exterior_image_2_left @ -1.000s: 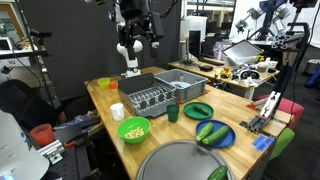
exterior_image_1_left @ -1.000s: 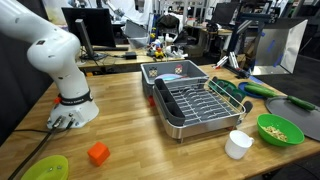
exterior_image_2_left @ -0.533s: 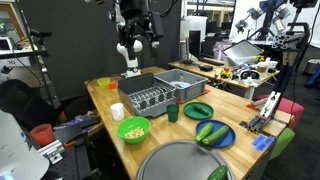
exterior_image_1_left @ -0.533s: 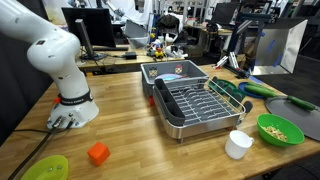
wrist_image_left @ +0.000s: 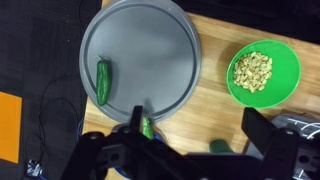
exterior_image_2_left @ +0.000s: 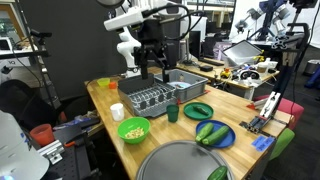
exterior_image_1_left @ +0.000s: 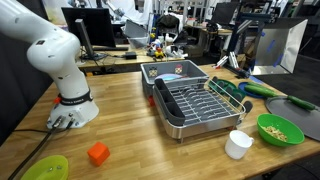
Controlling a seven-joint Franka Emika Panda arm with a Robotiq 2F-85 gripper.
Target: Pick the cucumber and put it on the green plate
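Note:
The cucumber is dark green and glossy and lies on a blue plate beside another green vegetable. It also shows at the far right of an exterior view. The green plate sits empty between the blue plate and the dish rack, and it also shows in an exterior view. My gripper hangs high above the table, well away from the cucumber. In the wrist view my gripper is open and empty, and the cucumber is partly in view.
A large grey round tray holds a small green vegetable. A green bowl of food, a green cup, a white cup and a grey bin stand nearby. An orange block lies near the robot base.
The arm has moved down a little. The gripper now hangs over the table. The objects on the table have not moved.

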